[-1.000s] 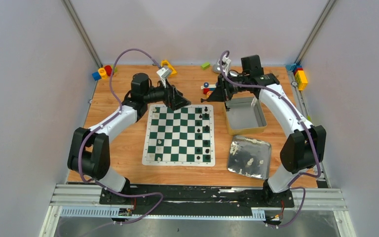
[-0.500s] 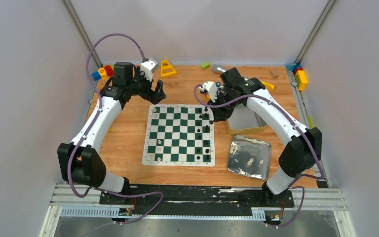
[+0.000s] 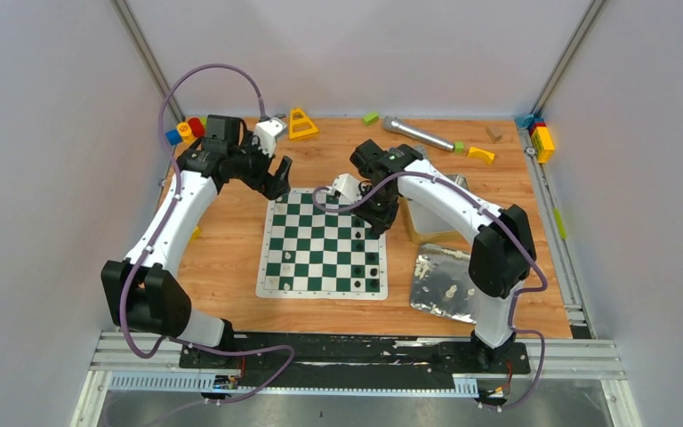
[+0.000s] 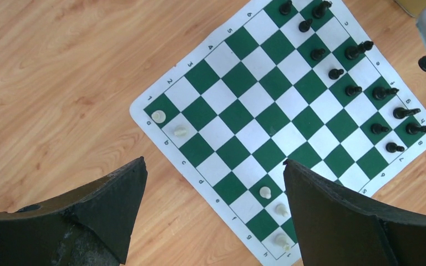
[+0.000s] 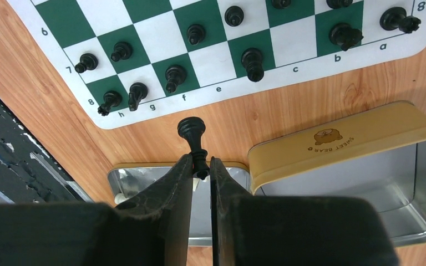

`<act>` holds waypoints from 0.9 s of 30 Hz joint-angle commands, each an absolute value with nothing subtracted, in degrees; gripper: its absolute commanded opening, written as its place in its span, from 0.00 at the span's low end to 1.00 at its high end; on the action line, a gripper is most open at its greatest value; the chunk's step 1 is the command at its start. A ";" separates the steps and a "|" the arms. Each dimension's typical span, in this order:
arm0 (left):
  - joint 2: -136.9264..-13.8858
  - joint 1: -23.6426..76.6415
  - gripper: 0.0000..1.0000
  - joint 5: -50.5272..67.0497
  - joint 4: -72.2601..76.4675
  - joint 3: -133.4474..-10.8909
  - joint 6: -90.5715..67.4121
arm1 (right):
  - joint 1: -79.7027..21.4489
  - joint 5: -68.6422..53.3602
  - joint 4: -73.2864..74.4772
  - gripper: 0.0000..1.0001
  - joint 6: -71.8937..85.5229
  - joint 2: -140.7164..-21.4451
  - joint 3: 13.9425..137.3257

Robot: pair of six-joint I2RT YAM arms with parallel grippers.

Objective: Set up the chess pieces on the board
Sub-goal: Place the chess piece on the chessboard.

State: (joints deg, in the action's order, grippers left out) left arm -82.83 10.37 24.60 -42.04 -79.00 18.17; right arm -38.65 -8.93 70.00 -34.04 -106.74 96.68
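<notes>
The right pincer (image 5: 201, 163) is clamped on the head of a black chess piece (image 5: 192, 136), its round base pointing outward. It hangs over bare desk (image 5: 144, 138) just off the lettered edge of the green-and-white board (image 5: 161, 39), with the yellow-sided tin (image 5: 344, 138) beside it. The left pincer (image 4: 213, 163) hovers wide open and empty above the board's opposite side, where a few white pieces (image 4: 180, 131) stand.

Black pieces (image 5: 252, 60) already fill much of the two ranks nearest the tins, though some squares there look vacant. The step in hand appears to be seating the held piece on one of them. Doing that well calls for turning the base level over the centre of the chosen square and coming straight down between the neighbours, which stand close and would topple at a nudge. The grip is best let go only once the base sits flat, followed by a straight lift. A sideways drag could also ruck the thin mat and upset the rows already set
</notes>
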 commanded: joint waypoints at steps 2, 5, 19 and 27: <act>-81.30 10.33 1.00 25.23 -43.19 -78.24 18.85 | -40.88 -4.37 71.40 0.00 -34.67 -109.83 100.58; -80.61 10.17 1.00 23.02 -42.91 -77.61 18.68 | -41.92 -2.67 71.51 0.00 -34.80 -111.91 101.23; -77.85 4.76 1.00 14.90 -40.78 -76.08 16.91 | -43.90 -0.06 72.42 0.00 -35.25 -119.68 105.39; -77.39 4.61 1.00 15.36 -41.04 -76.30 16.92 | -44.37 3.63 72.15 0.00 -35.25 -121.73 106.80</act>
State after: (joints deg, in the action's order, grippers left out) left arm -79.90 4.84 15.35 -42.19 -76.16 17.28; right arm -43.88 1.04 71.88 -34.68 -120.92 104.03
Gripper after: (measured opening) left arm 0.998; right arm 0.159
